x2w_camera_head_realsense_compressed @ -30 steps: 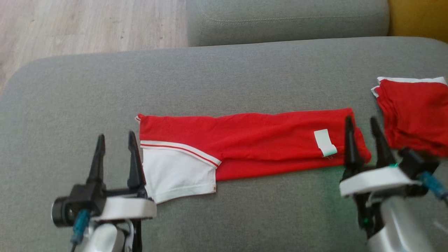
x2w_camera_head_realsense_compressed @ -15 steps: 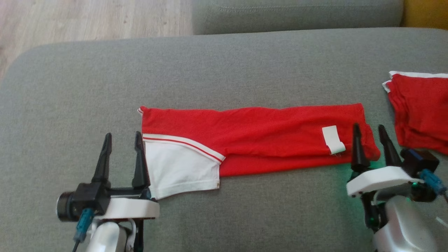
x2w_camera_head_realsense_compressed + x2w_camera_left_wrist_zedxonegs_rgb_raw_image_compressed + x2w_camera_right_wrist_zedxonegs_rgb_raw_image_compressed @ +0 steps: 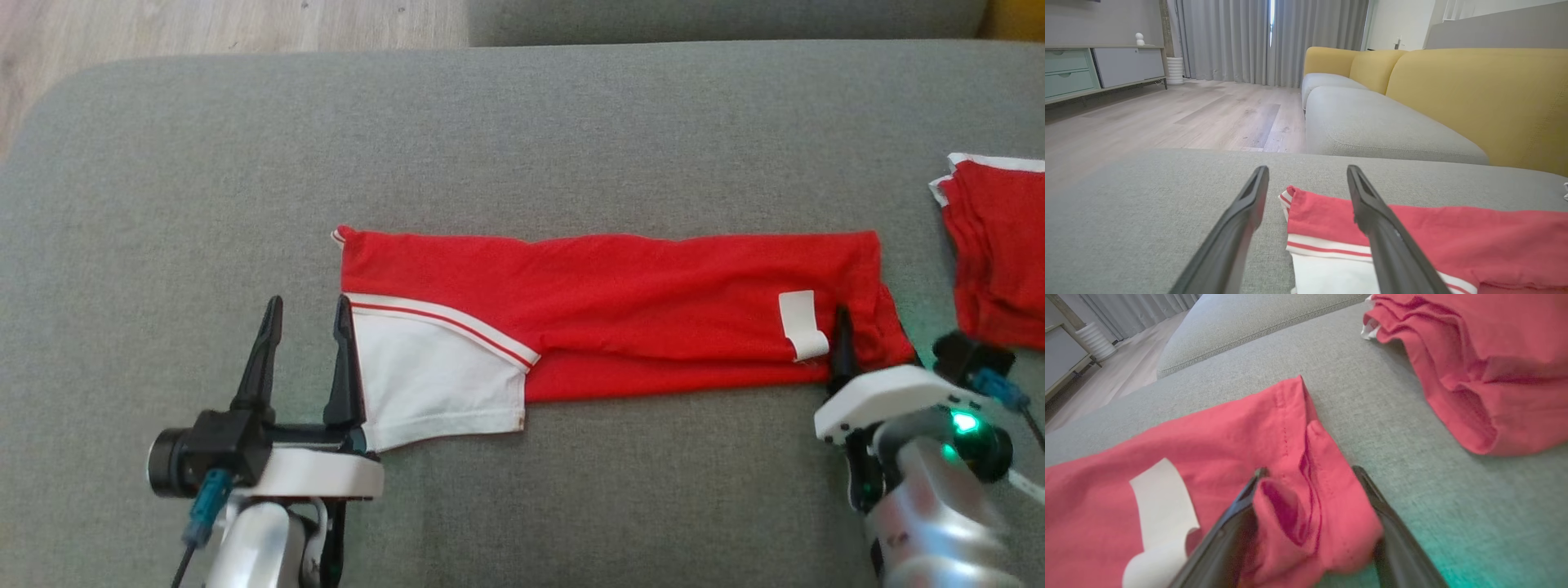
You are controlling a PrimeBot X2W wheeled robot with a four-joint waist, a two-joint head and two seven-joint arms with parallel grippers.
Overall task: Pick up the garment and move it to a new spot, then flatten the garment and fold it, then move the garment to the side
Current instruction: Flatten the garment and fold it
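Floorboards [image 3: 204, 24] of pale wood show at the upper left, beyond the rounded edge of the grey cushion [image 3: 522, 122] on which everything lies. Low on the left we see the left gripper [image 3: 309, 300], its two dark fingers spread wide and holding nothing. The finger nearer the cloth runs right along the left edge of the white sleeve [image 3: 433, 384]. From the left wrist view the striped corner of the cloth sits in the gap between the fingers, but we cannot tell whether either finger touches it. The sleeve, trimmed with a white-and-red band, forms the left end of the garment [image 3: 653, 302]. The garment is red and folded into a long narrow strip that lies flat across the middle of the cushion, running from left to right. Near its right end a small white label [image 3: 800, 322] curls up from the fabric. Just past the label we find the right gripper [image 3: 869, 335] at the strip's lower right corner, fingers apart and set on either side of the hemmed end. In the right wrist view a bunched fold of red cloth fills the space between the two fingers and lies against the inner face of each. One fingertip is tucked partly under the fabric, and the jaws stand wide rather than pressed together on it. A green light [image 3: 963, 423] glows on that wrist and tints the cushion beside it. Farther right, apart from the strip, a second pile of folded red cloth [image 3: 1000, 245] with a white edge sits at the frame's border.
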